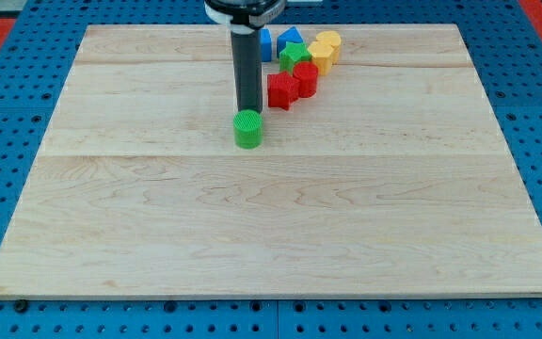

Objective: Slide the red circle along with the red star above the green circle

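- Standing straight up near the top edge of the board (111, 235), my rod comes down from the view's top, and my tip (248, 110) ends just above the green circle (248, 129).
- My tip looks like it touches the top side of the green circle or sits just behind it; I cannot tell which.
- My rod has no fingers, so it opens on nothing and holds nothing.
- The green circle is 1 round block. It stands flat, has no long side and points no way.
- The red star (281, 90) is just to the view's right of my rod, a bit nearer the top edge than the green circle.
- The red circle (306, 78) touches the red star on its upper right side. I see 2 red blocks.
- The 2 red blocks make a short line that slants up toward the top right corner.
- I count 2 green blocks: the green circle and a green star (294, 55) just above the red circle.
- I count 2 yellow blocks: 1 (321, 56) beside the green star and 1 (327, 40) right at the top edge.
- I count 2 blue blocks at the top edge: 1 (264, 42) partly hidden behind my rod and 1 (290, 39) next to it. Their shapes are hard to tell.
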